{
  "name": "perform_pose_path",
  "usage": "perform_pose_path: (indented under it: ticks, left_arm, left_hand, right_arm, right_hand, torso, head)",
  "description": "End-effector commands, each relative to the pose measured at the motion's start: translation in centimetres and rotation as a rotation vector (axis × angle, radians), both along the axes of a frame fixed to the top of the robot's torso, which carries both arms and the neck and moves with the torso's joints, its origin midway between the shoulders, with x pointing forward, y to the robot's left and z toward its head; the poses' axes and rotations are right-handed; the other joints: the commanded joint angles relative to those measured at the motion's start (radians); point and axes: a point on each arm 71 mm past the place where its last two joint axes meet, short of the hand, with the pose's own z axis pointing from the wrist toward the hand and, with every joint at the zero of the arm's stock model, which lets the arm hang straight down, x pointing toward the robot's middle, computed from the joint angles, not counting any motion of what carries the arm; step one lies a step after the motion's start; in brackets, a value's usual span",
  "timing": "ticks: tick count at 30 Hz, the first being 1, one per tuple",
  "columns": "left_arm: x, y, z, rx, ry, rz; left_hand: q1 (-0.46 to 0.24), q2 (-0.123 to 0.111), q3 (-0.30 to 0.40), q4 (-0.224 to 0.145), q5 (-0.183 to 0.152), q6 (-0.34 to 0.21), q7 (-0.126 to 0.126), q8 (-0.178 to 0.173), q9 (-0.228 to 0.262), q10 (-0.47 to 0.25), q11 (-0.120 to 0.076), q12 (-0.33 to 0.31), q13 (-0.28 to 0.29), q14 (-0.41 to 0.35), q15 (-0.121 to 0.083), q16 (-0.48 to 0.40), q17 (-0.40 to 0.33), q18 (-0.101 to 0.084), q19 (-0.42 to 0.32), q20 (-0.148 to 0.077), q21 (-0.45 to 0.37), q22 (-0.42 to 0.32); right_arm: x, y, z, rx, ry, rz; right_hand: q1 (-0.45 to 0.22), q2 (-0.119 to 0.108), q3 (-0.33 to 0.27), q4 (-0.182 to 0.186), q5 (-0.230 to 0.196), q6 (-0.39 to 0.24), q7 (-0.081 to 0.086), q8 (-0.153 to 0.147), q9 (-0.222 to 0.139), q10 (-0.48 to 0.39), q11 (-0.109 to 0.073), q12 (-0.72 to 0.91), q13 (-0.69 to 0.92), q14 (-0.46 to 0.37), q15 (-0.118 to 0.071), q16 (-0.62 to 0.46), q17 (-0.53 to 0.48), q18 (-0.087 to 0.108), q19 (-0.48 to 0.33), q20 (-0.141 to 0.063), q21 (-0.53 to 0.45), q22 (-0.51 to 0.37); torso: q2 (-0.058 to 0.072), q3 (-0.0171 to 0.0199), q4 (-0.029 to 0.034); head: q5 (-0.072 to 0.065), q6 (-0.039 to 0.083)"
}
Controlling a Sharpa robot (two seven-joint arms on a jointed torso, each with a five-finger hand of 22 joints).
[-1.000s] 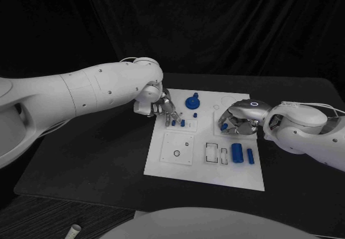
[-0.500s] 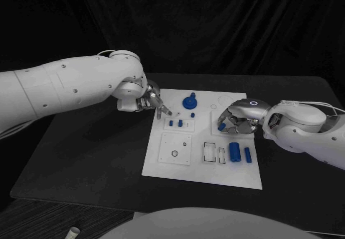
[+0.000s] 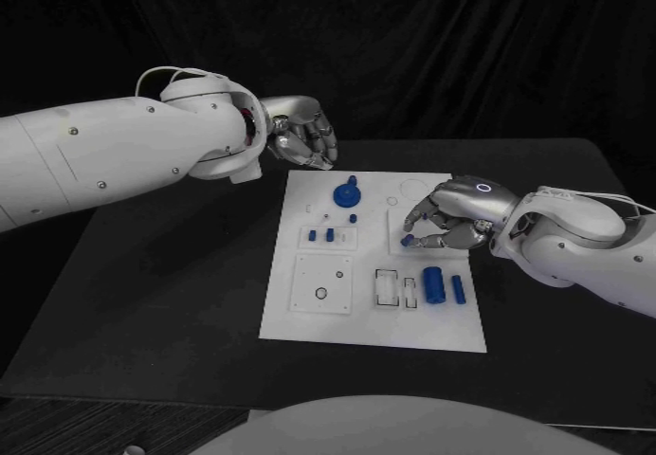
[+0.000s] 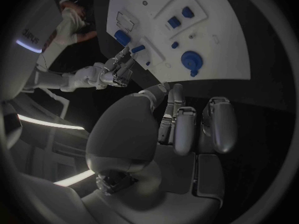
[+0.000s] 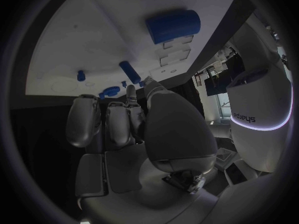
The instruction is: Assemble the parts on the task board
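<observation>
A: What's changed w/ the left hand [image 3: 300, 133]?
B: It has been lifted off the task board [image 3: 328, 327] and pulled back past the board's far edge; a sec ago it was down over the two small blue pegs [image 3: 320, 235] at the upper-left socket plate. Fingers are curled in, nothing is seen held.

A: And the pegs?
B: Left standing in their plate, near the blue knob [image 3: 347, 194]. That insertion is judged done, prob.

A: Right hand [image 3: 445, 223]?
B: Kept low over the board's right-centre; a small blue part [image 3: 406, 241] is seen at its fingertips. Whether it's pinched or only touched can't be told, so the grip state isn't called.

A: What's left?
B: The big blue cylinder [image 3: 433, 283] and slim blue bar [image 3: 458, 289] are lying loose beside the empty rectangular slots [image 3: 390, 287], near the board's right edge. Those are judged still to be fitted, so the task is only partway thru.
</observation>
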Motion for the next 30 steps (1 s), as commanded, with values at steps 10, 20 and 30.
perform_pose_path:
  ticks: [10, 20, 30]
  left_arm:
    - [-1.1, -2.7, -3.3, 0.233, -0.418, -0.361]
    - [-1.0, -3.7, -5.7, 0.269, -0.394, -0.357]
    - [-1.3, -4.6, -7.2, 0.247, -0.395, -0.367]
  left_hand:
    - [0.057, -0.063, -0.04, 0.018, 0.019, 0.116, -0.05, -0.107, -0.213, -0.072, -0.025, -0.236, -0.456, 0.065, -0.052, 0.042, 0.149, -0.014, 0.044, -0.017, 0.072, 0.2]
    - [0.057, -0.064, -0.076, 0.024, -0.01, 0.156, -0.048, -0.105, -0.255, -0.033, -0.029, -0.225, -0.536, 0.061, -0.052, 0.038, 0.137, -0.01, 0.035, -0.018, 0.05, 0.194]
    - [0.072, -0.057, -0.076, 0.023, 0.008, 0.165, -0.05, -0.11, -0.278, 0.009, -0.031, -0.203, -0.565, 0.059, -0.052, 0.038, 0.132, -0.01, 0.034, -0.018, 0.046, 0.194]
  right_arm:
    - [-0.9, -0.8, 2.9, 0.24, -0.178, 0.046]
    - [-0.9, -1.0, 3.3, 0.285, -0.193, 0.042]
    - [-0.8, -1.1, 3.2, 0.287, -0.181, 0.033]
  right_hand:
    - [-0.023, -0.003, -0.009, 0.002, -0.035, -0.032, 0.001, -0.015, -0.005, 0.022, 0.0, 0.027, 0.038, 0.059, -0.009, 0.034, 0.037, -0.018, 0.027, -0.001, 0.041, 0.181]
    - [-0.038, -0.008, -0.015, 0.005, -0.063, -0.036, 0.003, -0.015, -0.004, 0.021, 0.002, 0.026, 0.039, 0.058, -0.007, 0.035, 0.037, -0.018, 0.026, 0.0, 0.041, 0.183]
    - [-0.031, -0.002, -0.01, 0.003, -0.049, -0.029, 0.003, -0.01, -0.001, 0.019, 0.003, 0.022, 0.036, 0.056, -0.006, 0.032, 0.035, -0.017, 0.025, 0.001, 0.038, 0.183]
  torso:
    - [0.009, -0.0147, -0.0036]
    - [0.018, -0.0227, -0.0047]
    - [0.027, -0.0215, -0.0025]
  head:
    - [-0.001, 0.0]
    - [-0.002, 0.0]
    - [-0.008, 0.0]
